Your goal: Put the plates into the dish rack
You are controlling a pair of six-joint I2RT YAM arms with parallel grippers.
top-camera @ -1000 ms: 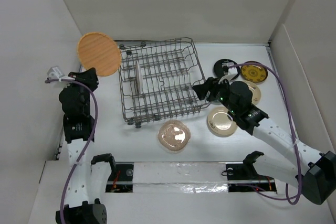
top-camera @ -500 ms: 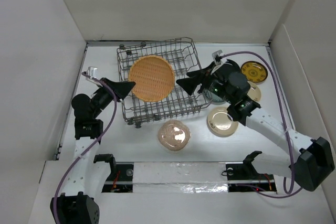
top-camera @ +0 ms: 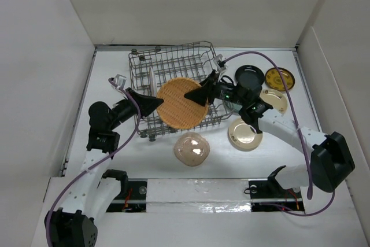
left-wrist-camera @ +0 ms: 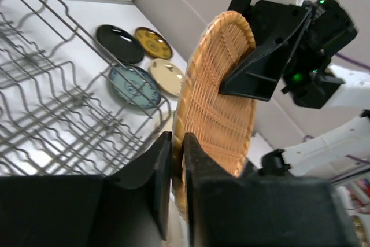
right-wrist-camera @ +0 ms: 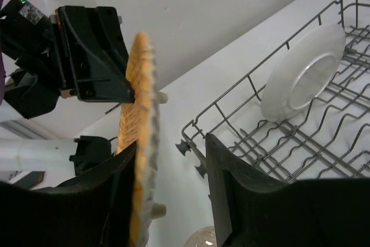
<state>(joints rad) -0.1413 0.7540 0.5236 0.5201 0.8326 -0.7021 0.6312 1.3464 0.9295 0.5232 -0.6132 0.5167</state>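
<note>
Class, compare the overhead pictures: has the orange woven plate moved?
Yes. The orange woven plate went from outside the far-left corner of the dish rack to above its near side.

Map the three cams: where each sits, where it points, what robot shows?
Top external: above and behind, facing down on dish rack; left arm, right arm show.
Left wrist: along its jaws, shut on the orange plate, toward right arm.
Right wrist: between its jaws straddling that plate, toward left arm.
Wrist views share plate and rack.

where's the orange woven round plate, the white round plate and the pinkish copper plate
orange woven round plate [top-camera: 176, 108]: top view, its face
white round plate [right-wrist-camera: 303, 72]: right wrist view, its centre
pinkish copper plate [top-camera: 192, 150]: top view, its centre
</note>
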